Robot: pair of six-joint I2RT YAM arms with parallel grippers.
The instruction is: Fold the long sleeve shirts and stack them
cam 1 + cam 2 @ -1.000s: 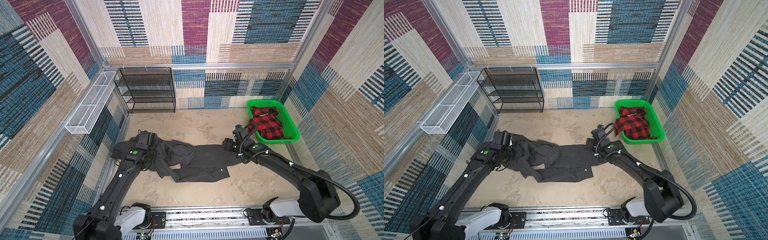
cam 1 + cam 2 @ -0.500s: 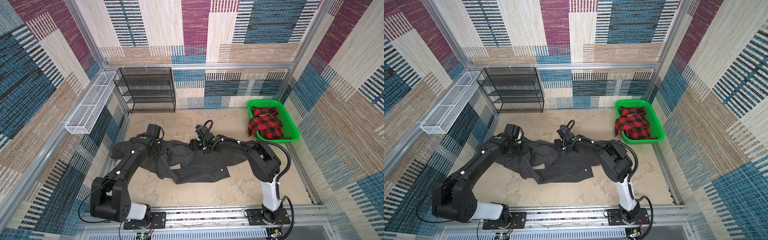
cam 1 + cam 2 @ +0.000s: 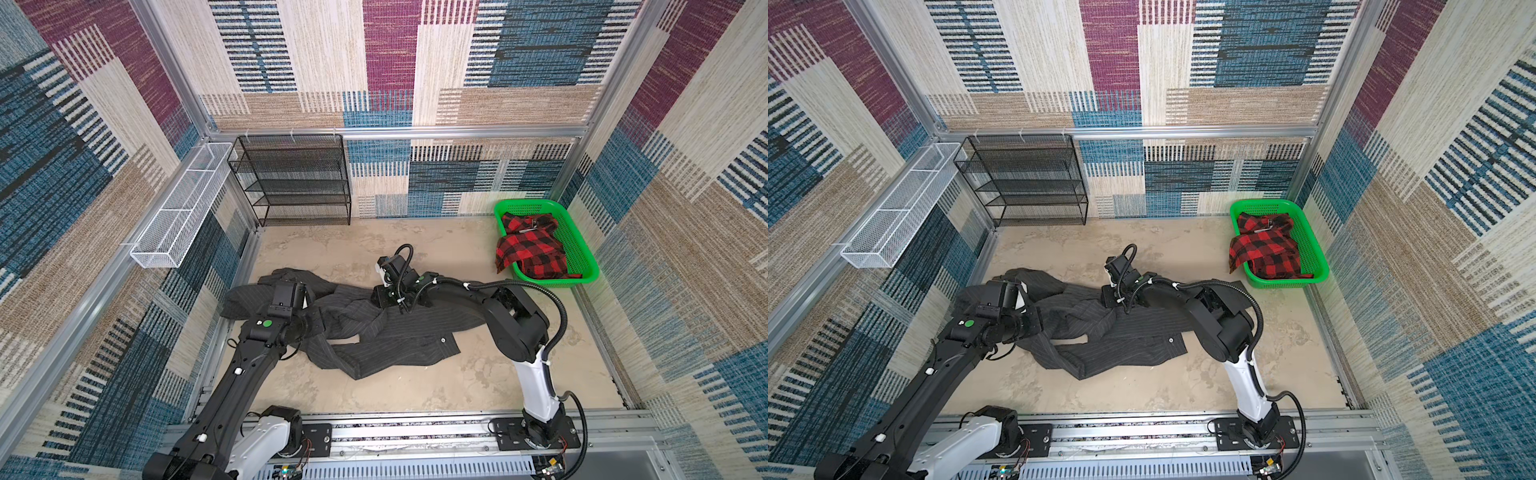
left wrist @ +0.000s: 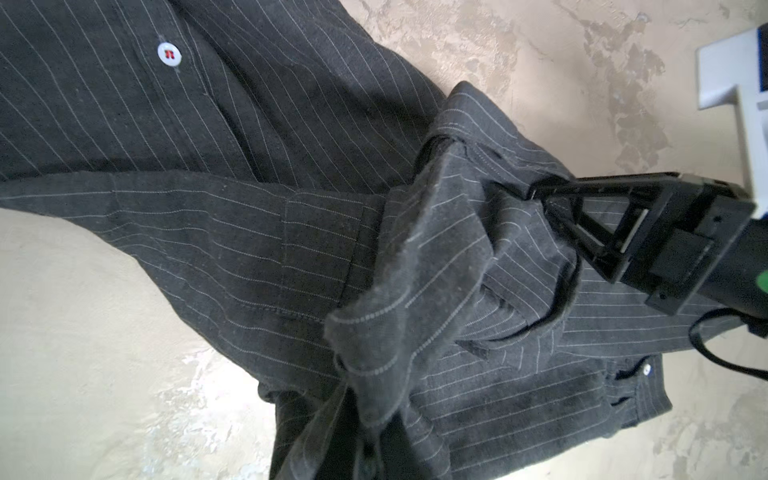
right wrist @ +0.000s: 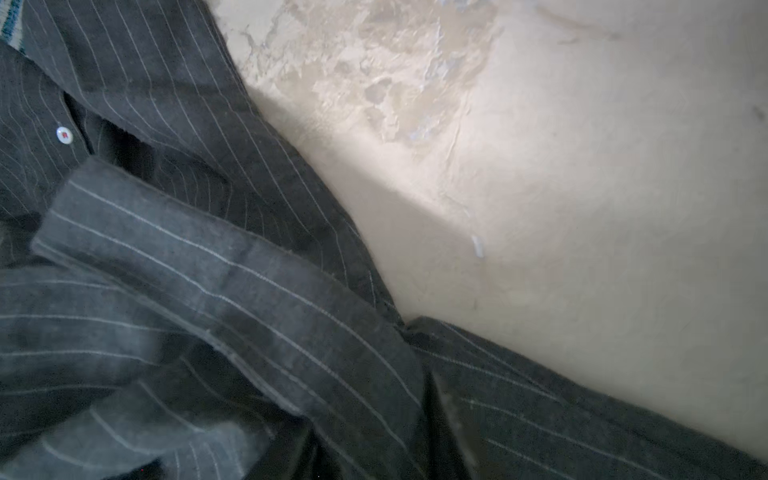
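Observation:
The dark charcoal pinstriped shirt (image 3: 399, 340) (image 3: 1125, 345) lies crumpled and spread across the beige table. My left gripper (image 3: 322, 326) (image 3: 1044, 322) is at its left part. It is shut on a bunched fold of this shirt (image 4: 415, 257), and the cloth hides the jaws. My right gripper (image 3: 376, 301) (image 3: 1106, 297) (image 4: 540, 197) reaches across to the shirt's far middle edge, its black fingers closing on gathered cloth (image 5: 249, 291). The red-and-black check shirt (image 3: 530, 249) (image 3: 1264, 249) lies heaped in the green basket (image 3: 579, 245) (image 3: 1311, 241) at the back right.
A black mesh shelf rack (image 3: 299, 178) stands against the back wall on the left. A white wire basket (image 3: 178, 216) hangs on the left wall. The arms' base rail (image 3: 415, 432) runs along the front edge. Patterned walls enclose the table.
My right arm swung from near the green basket to the shirt's middle, and its jaws narrowed onto cloth. My left gripper shut on the shirt and drew slightly toward the front.

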